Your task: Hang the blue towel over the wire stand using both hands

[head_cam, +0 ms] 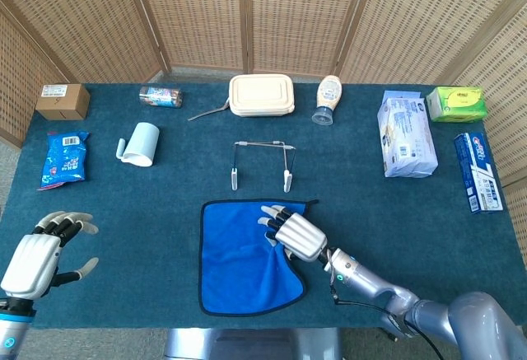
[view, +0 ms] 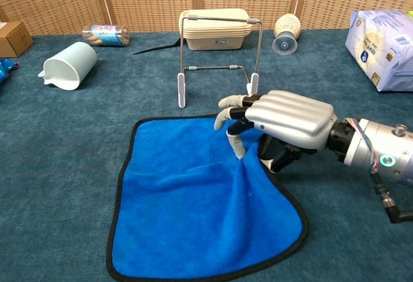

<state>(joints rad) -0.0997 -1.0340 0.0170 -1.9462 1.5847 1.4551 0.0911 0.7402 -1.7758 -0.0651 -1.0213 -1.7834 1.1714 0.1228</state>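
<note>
Right hand point(view: 284, 124) seemingly pinching blue towel point(view: 193, 211) edge, fabric bunched.

Teal cloth-covered table point(head_cam: 165, 187), wicker screen point(head_cam: 272, 14) behind.
Far left: cardboard box point(head_cam: 62, 100); blue snack packet point(head_cam: 61, 159) nearer front.
Back row: small clear jar with blue label, cream lunch box point(head_cam: 262, 95) with utensil point(head_cam: 207, 113) lying at its left, squeeze bottle point(head_cam: 328, 99) on its side.
Pale blue mug point(head_cam: 140, 143) lying on side, left of centre.
Right: white-blue tissue pack point(head_cam: 406, 133), green box point(head_cam: 457, 103), toothpaste box point(head_cam: 478, 170) at edge.
</note>
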